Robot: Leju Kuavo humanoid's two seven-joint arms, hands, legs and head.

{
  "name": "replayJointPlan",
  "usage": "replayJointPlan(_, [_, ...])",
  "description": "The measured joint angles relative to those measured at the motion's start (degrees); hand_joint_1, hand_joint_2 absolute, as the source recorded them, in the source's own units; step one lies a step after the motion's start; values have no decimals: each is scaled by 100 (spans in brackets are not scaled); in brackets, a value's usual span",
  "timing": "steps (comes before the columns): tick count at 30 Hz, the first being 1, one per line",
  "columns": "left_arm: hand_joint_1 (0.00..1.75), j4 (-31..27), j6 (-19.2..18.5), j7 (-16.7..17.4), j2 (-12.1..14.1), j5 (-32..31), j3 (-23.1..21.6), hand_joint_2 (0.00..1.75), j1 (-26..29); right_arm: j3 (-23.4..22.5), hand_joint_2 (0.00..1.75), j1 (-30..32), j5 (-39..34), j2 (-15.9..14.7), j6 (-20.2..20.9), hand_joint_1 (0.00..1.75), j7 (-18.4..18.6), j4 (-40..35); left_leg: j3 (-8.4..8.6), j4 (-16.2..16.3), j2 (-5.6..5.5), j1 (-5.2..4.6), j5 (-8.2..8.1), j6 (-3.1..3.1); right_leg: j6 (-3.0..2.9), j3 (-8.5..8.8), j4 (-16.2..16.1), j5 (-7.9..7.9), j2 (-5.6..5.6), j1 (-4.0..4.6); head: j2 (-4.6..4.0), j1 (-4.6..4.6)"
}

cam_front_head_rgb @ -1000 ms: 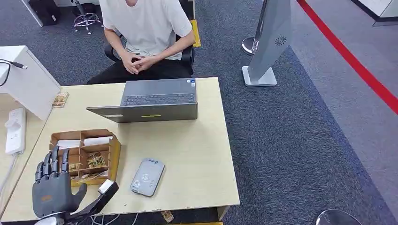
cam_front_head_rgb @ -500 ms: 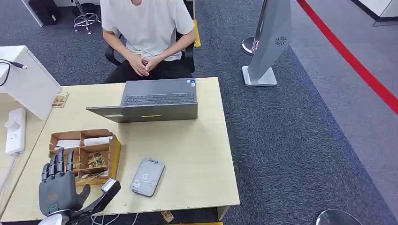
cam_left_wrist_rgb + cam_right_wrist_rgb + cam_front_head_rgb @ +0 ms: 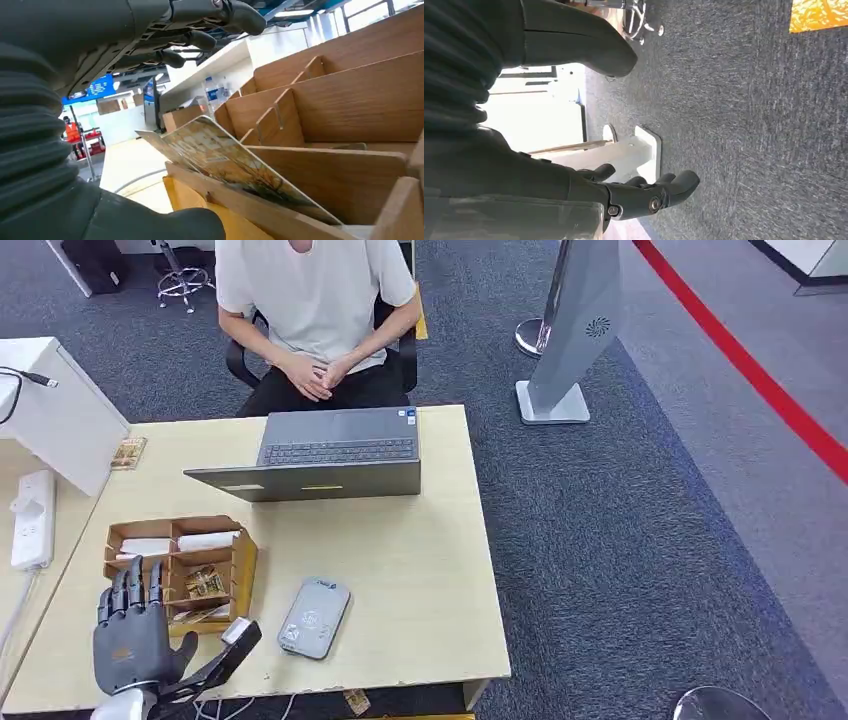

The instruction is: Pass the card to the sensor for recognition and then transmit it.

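Grey-blue carpeted floor (image 3: 620,520) with a red stripe (image 3: 745,360) running across its far right side; a pale wooden bench (image 3: 400,570) stands on it.

On the bench, far edge: a grey laptop (image 3: 325,455), lid standing open, keyboard toward a seated person (image 3: 315,310) in a white shirt whose hands are clasped in the lap.

Bench, left side: a wooden organiser box (image 3: 180,570) with several compartments. The far ones hold white cards; the near ones hold patterned cards (image 3: 205,582). In the left wrist view one patterned card (image 3: 225,160) leans tilted against a divider of the box (image 3: 350,100).

Bench, near edge, just right of the box: a grey card sensor (image 3: 314,617) lying flat, well apart from the laptop.

Bench, far left corner: a loose patterned card (image 3: 128,452) beside a white cabinet (image 3: 60,410). A white power strip (image 3: 32,520) lies on the adjoining surface.

Left hand (image 3: 135,640): raised at the near left corner of the bench, just in front of the box, fingers spread and upright, holding nothing.

Right hand (image 3: 644,195): hanging over the carpet, fingers loosely extended and apart, holding nothing.

Beyond the bench, right: a grey standing kiosk (image 3: 580,330) on a flat base.
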Motion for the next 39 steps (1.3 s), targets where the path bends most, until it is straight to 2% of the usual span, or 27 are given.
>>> replayJointPlan(30, [0,39,-24,-17,-175,-26,-2,175,-7,0,175,1,9,0,-2,0,-48,0,1,0,0,0,0,0,0,0,0,0,0,0,0,0])
replayJointPlan(31, [133,39,-24,-17,-175,-26,-2,175,-7,0,175,1,9,0,-2,0,-48,0,1,0,0,0,0,0,0,0,0,0,0,0,0,0])
replayJointPlan(32, [175,39,-28,-17,-175,-26,-2,175,-7,0,175,1,9,0,-2,0,-48,0,1,0,0,0,0,0,0,0,0,0,0,0,0,0])
replayJointPlan(39, [175,39,-68,-39,-175,-7,-2,175,-5,0,175,1,9,0,-2,0,-50,0,0,0,0,0,0,0,0,0,0,0,0,0,0,0])
